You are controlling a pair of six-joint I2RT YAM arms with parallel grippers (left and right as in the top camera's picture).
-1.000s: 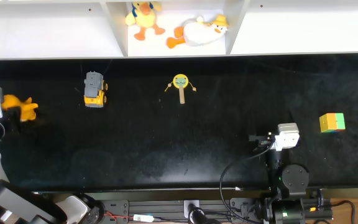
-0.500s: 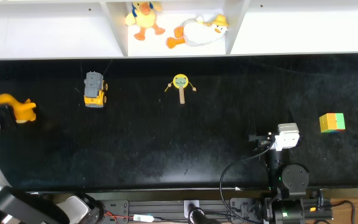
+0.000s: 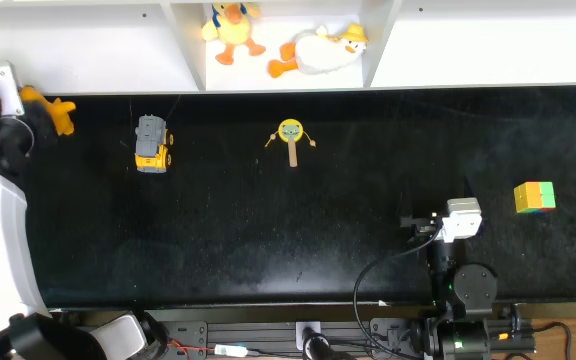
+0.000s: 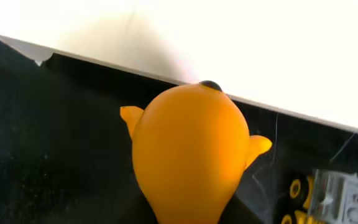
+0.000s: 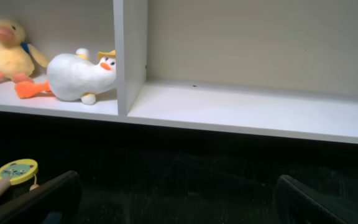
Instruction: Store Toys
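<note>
**Orange toy carried to the shelf's edge**

Since a second earlier, the left arm had swung from the left edge of the black table mat (image 3: 268, 230) toward its far left corner, taking the rounded orange toy (image 4: 188, 155) with it. Nothing else on the mat had shifted.

The left gripper (image 3: 30, 101) held the orange toy off the mat, just short of the front edge of the white shelf unit (image 3: 88, 50). The finger pads were hidden behind the toy's body, but the toy hung clear of the surface, so they were judged closed on it. That height and position suited a placement into the shelf's left compartment, which appeared to be the step in hand.

The right gripper (image 5: 178, 186) was held still well above the right side of the mat. Its fingers were spread wide with nothing between them, and it faced the shelf's right compartment.

Three toys waited on the mat. A yellow-and-grey toy truck (image 3: 151, 144) lay just right of the carried toy. A yellow round rattle drum (image 3: 290, 138) with a wooden handle lay at the far middle, and a multicoloured cube (image 3: 534, 196) sat at the right. A yellow plush duck (image 3: 231, 28) and a white plush duck (image 3: 318, 50) already lay in the middle compartment, so storage looked under way and far from finished.

No label or lettering could be read on any toy or on the shelf.
</note>
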